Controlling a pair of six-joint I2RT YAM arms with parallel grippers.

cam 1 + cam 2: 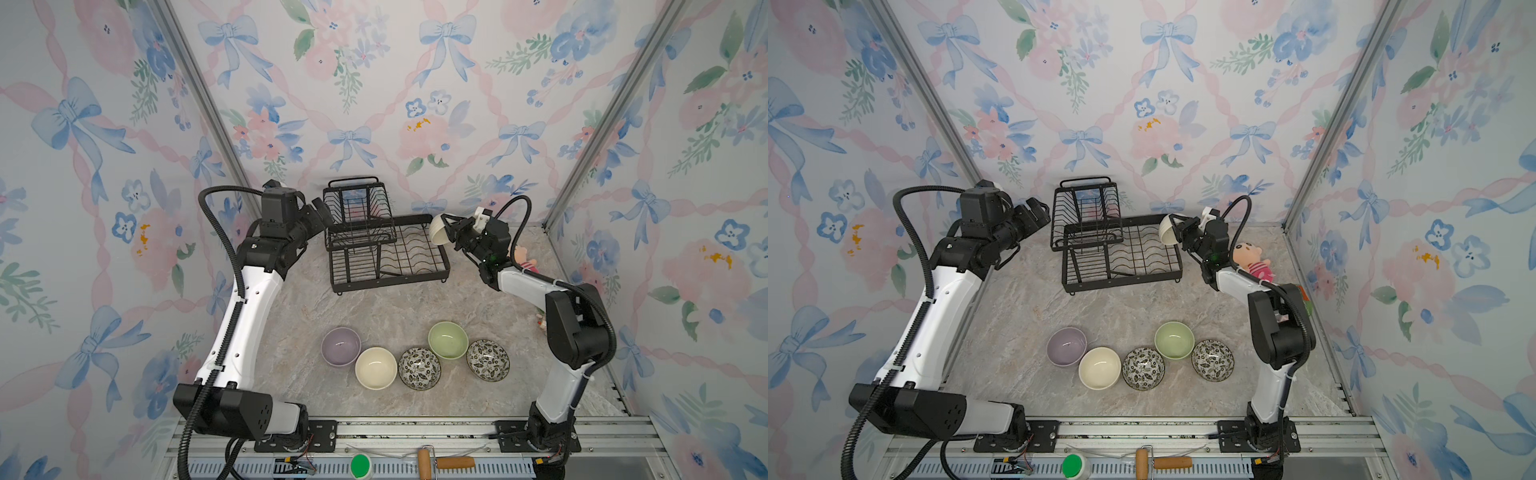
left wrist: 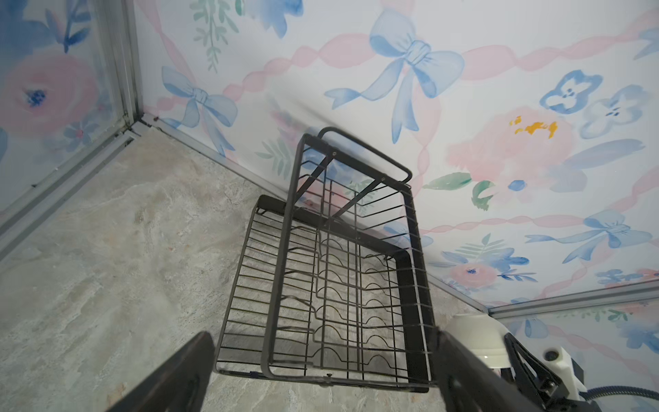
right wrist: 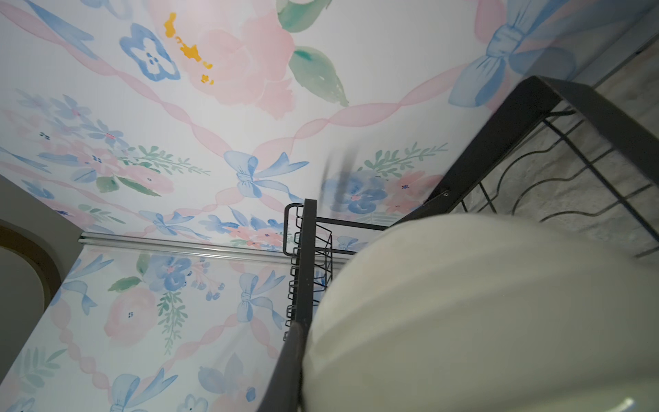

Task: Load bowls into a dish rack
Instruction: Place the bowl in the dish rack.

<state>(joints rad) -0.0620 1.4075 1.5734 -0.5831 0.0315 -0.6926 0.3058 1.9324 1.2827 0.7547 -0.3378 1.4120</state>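
Grips a small round cream bowl (image 1: 437,236) by its rim with the right gripper (image 1: 449,231), jaws pinched tight on the thin wall. Carries it turned on edge, just above the right end of the large black wire dish rack (image 1: 390,283), over the slotted base tray and not yet in a slot. Shows, in the right wrist view, only the smooth outside of this bowl. Holds the left gripper (image 1: 321,211) with jaws wide apart and empty, just beside the raised basket (image 1: 357,208) of the rack.

Leaves five more upright on the marble-look table (image 1: 303,316), near the front: a lavender bowl (image 1: 340,346), a second cream bowl (image 1: 375,368), a black-and-white leaf-patterned bowl (image 1: 419,368), a pale green bowl (image 1: 448,340) and a second leaf-patterned bowl (image 1: 488,359).

Looks like glazed ceramic: stiff, fairly light, slippery, and easy to chip against metal wire. Best to take each at the rim, one finger inside and one outside, then lower slowly between two wires before letting go. Risks a swing or a slip with so narrow a pinch.
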